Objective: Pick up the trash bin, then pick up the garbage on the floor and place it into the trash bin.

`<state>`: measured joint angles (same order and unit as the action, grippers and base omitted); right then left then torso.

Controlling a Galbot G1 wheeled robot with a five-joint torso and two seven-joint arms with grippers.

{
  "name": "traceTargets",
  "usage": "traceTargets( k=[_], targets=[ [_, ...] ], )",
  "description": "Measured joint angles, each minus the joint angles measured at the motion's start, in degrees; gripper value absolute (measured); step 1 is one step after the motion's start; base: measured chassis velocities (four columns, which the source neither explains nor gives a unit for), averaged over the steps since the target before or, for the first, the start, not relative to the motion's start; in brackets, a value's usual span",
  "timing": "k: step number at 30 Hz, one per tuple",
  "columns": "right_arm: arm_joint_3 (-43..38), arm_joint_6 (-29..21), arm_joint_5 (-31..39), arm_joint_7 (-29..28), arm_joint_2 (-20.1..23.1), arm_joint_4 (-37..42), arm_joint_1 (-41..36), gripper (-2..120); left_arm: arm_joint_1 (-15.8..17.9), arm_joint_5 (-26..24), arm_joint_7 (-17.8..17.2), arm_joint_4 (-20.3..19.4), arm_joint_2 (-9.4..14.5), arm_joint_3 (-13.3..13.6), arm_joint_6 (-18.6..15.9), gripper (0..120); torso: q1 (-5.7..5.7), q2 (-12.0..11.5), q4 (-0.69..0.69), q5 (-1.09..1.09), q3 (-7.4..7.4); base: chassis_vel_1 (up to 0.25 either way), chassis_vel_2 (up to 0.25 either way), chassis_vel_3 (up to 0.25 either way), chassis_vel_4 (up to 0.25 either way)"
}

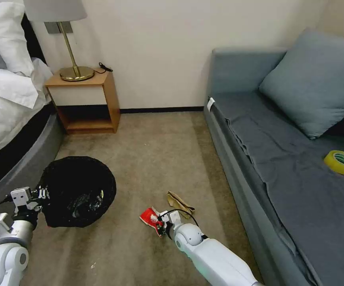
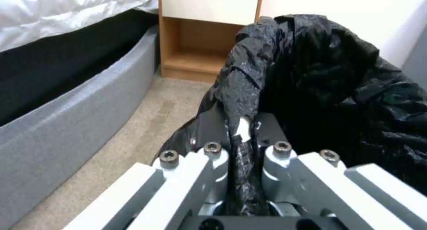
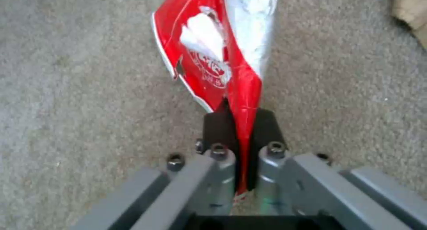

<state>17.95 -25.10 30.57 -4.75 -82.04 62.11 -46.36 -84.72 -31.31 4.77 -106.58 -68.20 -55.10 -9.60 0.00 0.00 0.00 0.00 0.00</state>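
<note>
Leftmost, the left gripper (image 2: 242, 131) pinches the bag-lined rim of the round black mesh trash bin (image 1: 78, 190). Right of the bin, the right gripper (image 3: 240, 123) nips one thin corner of the red-and-white packet (image 3: 218, 53); that slick foil could slip free.

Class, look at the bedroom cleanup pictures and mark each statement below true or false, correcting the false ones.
1. The left gripper is shut on the rim of the black bag-lined mesh trash bin. True.
2. The right gripper is open above bare carpet. False: it is shut on the red-and-white packet.
3. The crumpled tan paper lies inside the bin. False: it lies on the carpet beside the packet.
4. A yellow tape roll rests on the grey sofa. True.
5. A brass lamp stands on the wooden nightstand. True.
</note>
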Motion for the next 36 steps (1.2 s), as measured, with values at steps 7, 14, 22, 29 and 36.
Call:
traceTargets(
  k=[7, 14, 22, 29, 36],
  targets=[
    [-0.9, 1.2, -0.1, -0.7, 0.5, 1.5, -0.8, 0, -0.2, 0.0, 0.1, 0.0, -0.2, 0.3, 0.1, 4, 0.00, 0.0, 0.00, 0.00, 0.00, 0.000, 0.000, 0.000, 0.000],
    [-2.8, 1.6, 0.0, -2.6, 2.8, 7.3, -2.3, 0, -0.3, 0.1, 0.1, -0.6, -0.4, 1.3, 0.1, 4, 0.00, 0.0, 0.00, 0.00, 0.00, 0.000, 0.000, 0.000, 0.000],
    [-7.0, 2.6, -1.1, -5.7, 7.1, 19.2, -4.3, 0, -0.5, 0.2, 0.0, -0.9, -0.7, 2.7, 0.1, 4, 0.00, 0.0, 0.00, 0.01, 0.00, 0.000, 0.000, 0.000, 0.000],
    [-9.3, 4.6, -0.4, -5.7, 11.9, 33.8, -3.6, 0, -0.6, 1.2, -0.3, -2.6, -1.4, 5.4, -0.2, 4, 0.00, 0.0, -0.01, 0.00, 0.00, 0.000, 0.000, 0.000, 0.000],
    [-7.0, 6.2, 0.9, -3.9, 14.2, 43.8, -2.7, 0, -0.7, 2.3, -1.0, -4.3, -2.1, 7.6, -0.7, 4, 0.00, 0.0, 0.00, 0.01, 0.00, 0.000, 0.000, 0.000, 0.000]
  ],
)
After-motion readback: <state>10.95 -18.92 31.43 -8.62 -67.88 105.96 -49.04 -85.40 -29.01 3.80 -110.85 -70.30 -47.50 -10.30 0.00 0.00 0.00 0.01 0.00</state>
